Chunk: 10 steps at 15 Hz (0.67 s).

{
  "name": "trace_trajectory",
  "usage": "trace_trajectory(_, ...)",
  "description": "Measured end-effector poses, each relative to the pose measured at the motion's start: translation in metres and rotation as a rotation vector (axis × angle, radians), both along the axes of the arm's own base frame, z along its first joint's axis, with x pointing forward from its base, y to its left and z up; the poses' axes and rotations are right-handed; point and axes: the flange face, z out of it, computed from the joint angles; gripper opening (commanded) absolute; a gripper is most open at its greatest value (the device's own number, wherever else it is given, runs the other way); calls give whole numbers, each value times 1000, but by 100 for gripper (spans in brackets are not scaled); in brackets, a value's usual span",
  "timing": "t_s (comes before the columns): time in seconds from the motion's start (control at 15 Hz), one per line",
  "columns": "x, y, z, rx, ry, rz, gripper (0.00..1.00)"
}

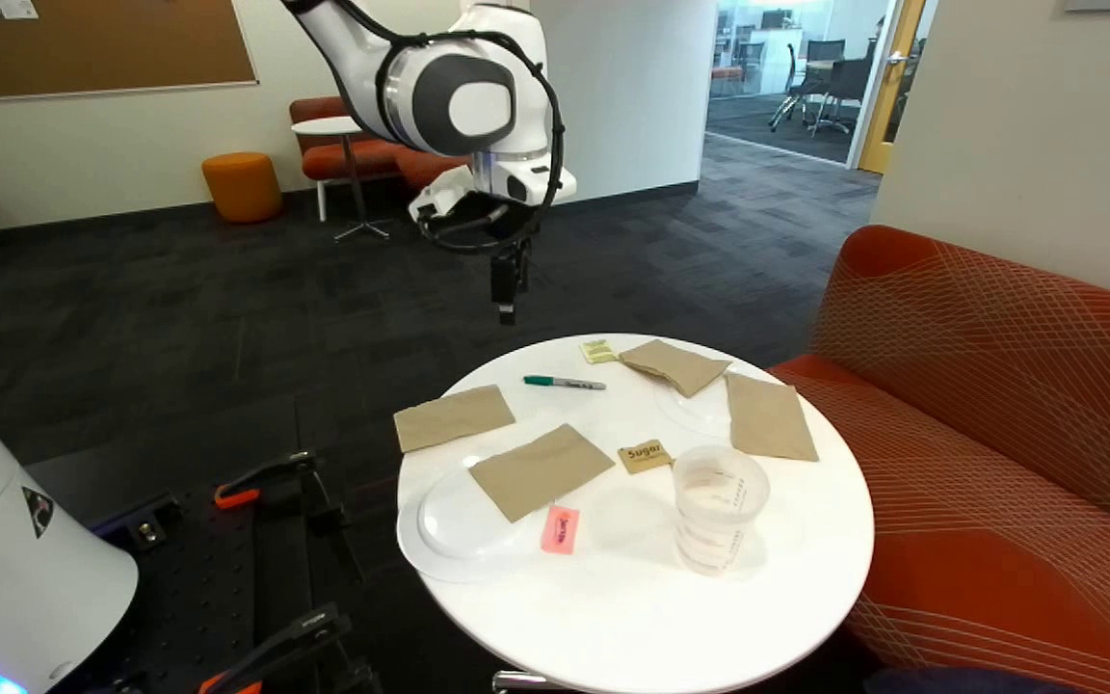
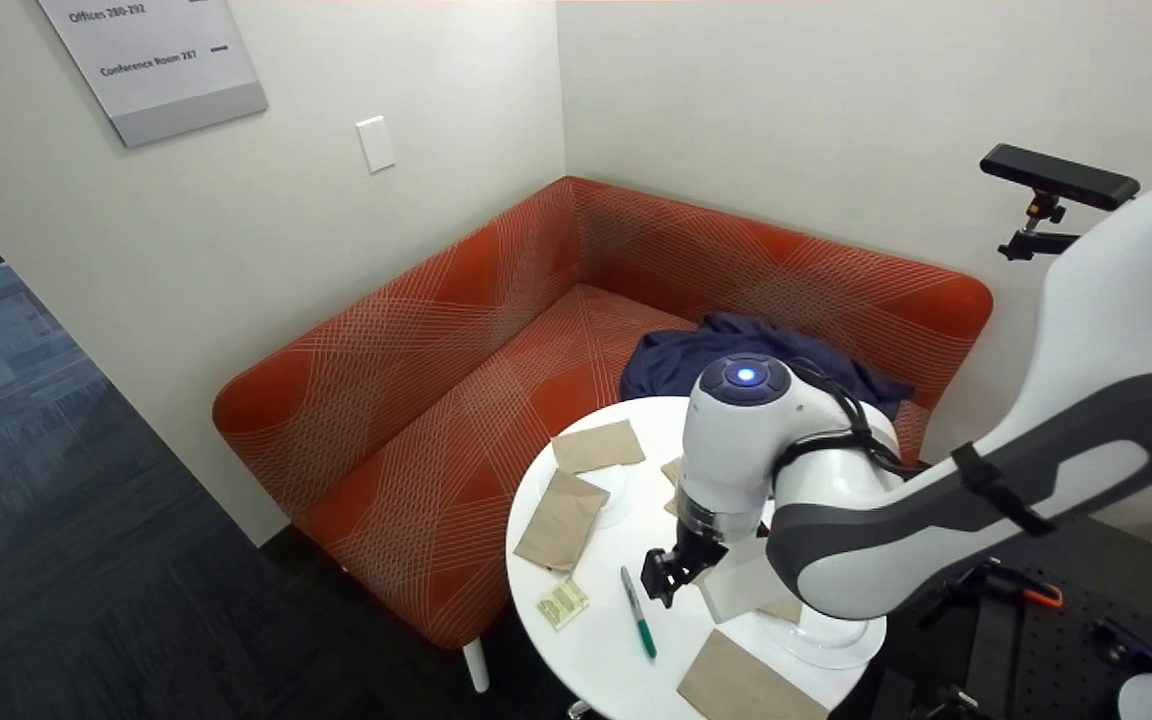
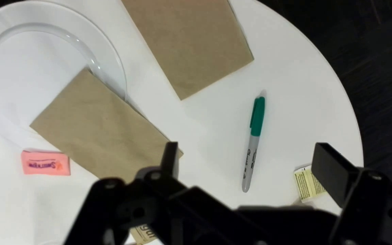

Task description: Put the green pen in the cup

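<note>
Green pen [image 3: 254,144] flat on the surface [image 3: 209,122] below the claw [image 3: 247,153], whose fingers [image 3: 333,173] stand apart, holding nothing.
It should prove light, stiff and slick, and might roll; a pinch across the mid-barrel seems best. Bare room flanks it under the claw; a yellow packet [image 3: 306,185] lies toward one finger, a brown sheet [image 3: 104,126] toward the other. The surface's edge curves past the packet; the cup [image 1: 719,511] stands upright, well apart from the claw.

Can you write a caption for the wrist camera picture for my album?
A green pen lies on a white table, seen between the robot's open fingers, a yellow packet nearby.
</note>
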Motion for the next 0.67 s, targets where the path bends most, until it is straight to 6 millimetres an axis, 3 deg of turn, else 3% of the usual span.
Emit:
trace_trajectory(0.33,31,4,-30,-30,2,2,100)
trace_trajectory(0.67,44,5,-61,-56,2,1,100)
